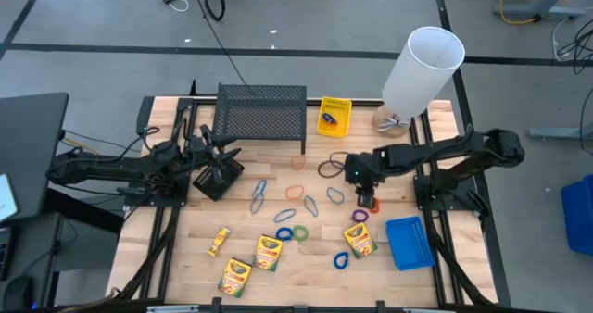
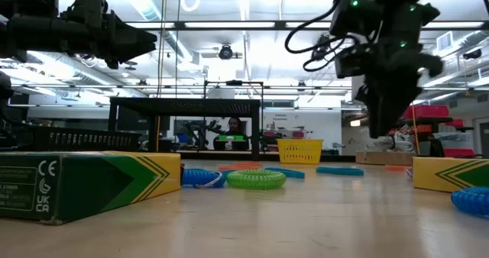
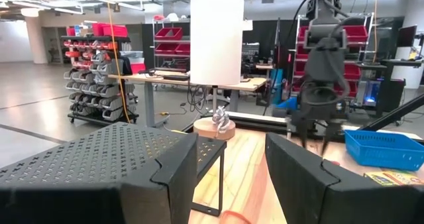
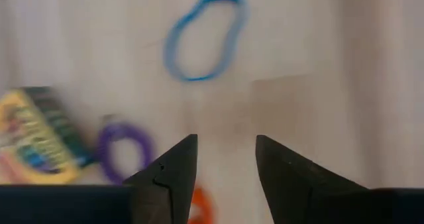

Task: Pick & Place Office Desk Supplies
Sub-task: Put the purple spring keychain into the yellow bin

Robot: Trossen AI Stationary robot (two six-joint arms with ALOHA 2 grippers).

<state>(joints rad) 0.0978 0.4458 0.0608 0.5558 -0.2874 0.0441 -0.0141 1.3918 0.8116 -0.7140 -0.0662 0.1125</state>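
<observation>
At the left of the table the left gripper (image 1: 215, 169) waits beside the black mesh rack (image 1: 260, 112), raised off the wood. Its wrist view shows the fingers (image 3: 173, 177) standing apart with nothing between them, and a plain gap opens onto the table top. It seems parked there to leave the middle of the table free for the other arm.

The supplies lie spread over the middle and near part of the table: crayon boxes (image 1: 269, 252) near the front edge, and a loose scatter of coloured loops (image 1: 284, 233) between them and the rack. A yellow bin (image 1: 334, 116) stands at the far edge, just right of the rack, beside the tall white cylinder (image 1: 422, 68).

Further right, the right gripper (image 1: 367, 200) points down at the table, close above an orange loop (image 4: 199, 207) that lies partly behind its left finger. Its fingers (image 4: 169, 174) are parted and empty, with a purple loop (image 4: 124, 151) and a blue loop (image 4: 202, 37) just beyond. Judging by this pose, it is lining up a pick.

The blue bin (image 1: 409, 242) sits at the near right, close to this arm, a likely drop spot.
</observation>
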